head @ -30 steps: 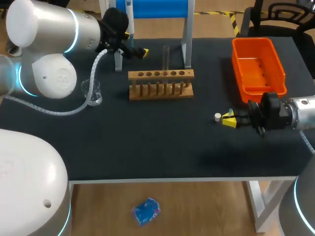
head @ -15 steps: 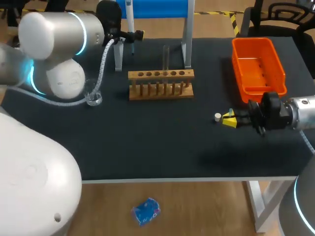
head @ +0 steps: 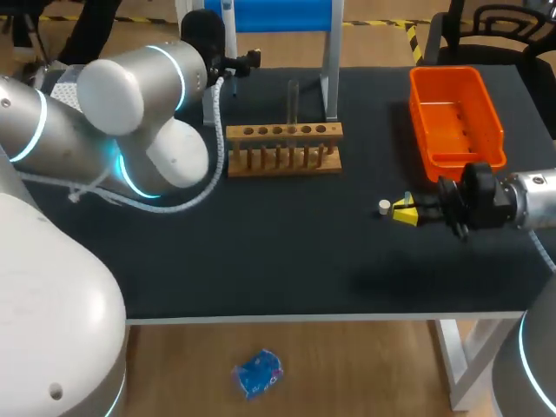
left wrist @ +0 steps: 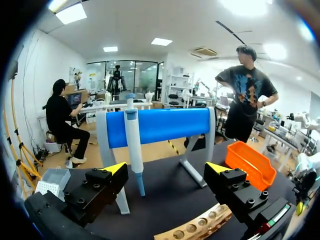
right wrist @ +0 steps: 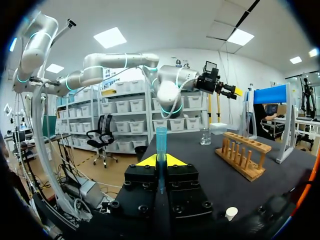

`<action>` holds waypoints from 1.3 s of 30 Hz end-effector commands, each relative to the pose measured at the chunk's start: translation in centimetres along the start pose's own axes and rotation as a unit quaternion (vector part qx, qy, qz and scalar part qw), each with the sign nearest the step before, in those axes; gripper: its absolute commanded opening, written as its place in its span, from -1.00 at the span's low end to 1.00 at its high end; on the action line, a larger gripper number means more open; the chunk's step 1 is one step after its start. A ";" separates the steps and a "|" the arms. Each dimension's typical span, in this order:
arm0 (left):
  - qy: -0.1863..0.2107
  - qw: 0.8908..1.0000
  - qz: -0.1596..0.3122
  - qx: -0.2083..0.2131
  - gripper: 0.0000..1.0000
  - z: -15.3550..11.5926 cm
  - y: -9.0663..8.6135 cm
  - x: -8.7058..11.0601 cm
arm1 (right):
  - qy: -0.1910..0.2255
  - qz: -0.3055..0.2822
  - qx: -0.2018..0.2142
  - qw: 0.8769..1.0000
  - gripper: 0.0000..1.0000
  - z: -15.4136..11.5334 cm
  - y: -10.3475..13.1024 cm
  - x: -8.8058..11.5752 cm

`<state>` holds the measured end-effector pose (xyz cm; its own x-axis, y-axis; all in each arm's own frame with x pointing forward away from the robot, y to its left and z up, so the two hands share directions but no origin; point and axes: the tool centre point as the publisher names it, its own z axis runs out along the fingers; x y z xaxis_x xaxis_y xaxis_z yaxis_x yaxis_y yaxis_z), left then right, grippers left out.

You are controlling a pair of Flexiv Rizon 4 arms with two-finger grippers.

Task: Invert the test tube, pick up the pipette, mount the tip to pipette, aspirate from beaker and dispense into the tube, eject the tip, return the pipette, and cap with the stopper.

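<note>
A white and blue pipette [left wrist: 134, 145] hangs on the blue stand [left wrist: 160, 125], just ahead of my open left gripper [left wrist: 167, 167] and nearer its left finger. In the head view that gripper [head: 239, 61] sits at the table's back by the stand [head: 278, 13]. A clear test tube [head: 293, 97] stands upright in the wooden rack [head: 284, 148]. My right gripper [head: 402, 211] rests low over the table, shut on a blue pipette tip [right wrist: 161, 142] that stands up between its yellow tips. A white stopper [head: 384, 207] lies just ahead of it. The beaker [right wrist: 205, 136] shows only in the right wrist view.
An orange bin [head: 456, 117] stands at the back right, behind my right arm. My left arm's elbow [head: 165, 156] hangs over the table's left side and hides the beaker from the head view.
My left arm has swung round, its elbow moving right over the beaker, and its gripper has shifted back toward the pipette stand. My right arm has not moved.
</note>
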<state>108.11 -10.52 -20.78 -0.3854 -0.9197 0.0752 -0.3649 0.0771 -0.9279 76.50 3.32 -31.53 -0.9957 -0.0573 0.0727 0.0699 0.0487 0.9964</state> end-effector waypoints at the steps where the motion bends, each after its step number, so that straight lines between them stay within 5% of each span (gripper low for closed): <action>1: -0.047 0.999 0.000 0.000 1.00 0.2 0.1 0.4 | -0.001 0.000 0.001 1.000 -1.00 0.0 0.1 0.1; 13: -0.056 0.998 -0.005 0.003 1.00 0.4 0.1 0.3 | -0.001 0.000 0.001 1.000 -1.00 0.0 0.1 0.1; 36: -0.107 0.994 -0.020 0.031 1.00 4.8 -2.4 -3.5 | -0.001 0.000 0.001 1.000 -1.00 0.0 0.1 0.1; 39: -0.111 0.993 -0.025 0.030 0.66 5.4 -2.3 -3.8 | -0.001 0.000 0.001 1.000 -1.00 0.0 0.1 0.1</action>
<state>114.21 -8.96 -20.53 -0.1766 -0.9832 0.0454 -0.3256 0.0149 -0.9454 76.49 3.31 -31.52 -0.9957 -0.0572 0.0726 0.0699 0.0488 0.9964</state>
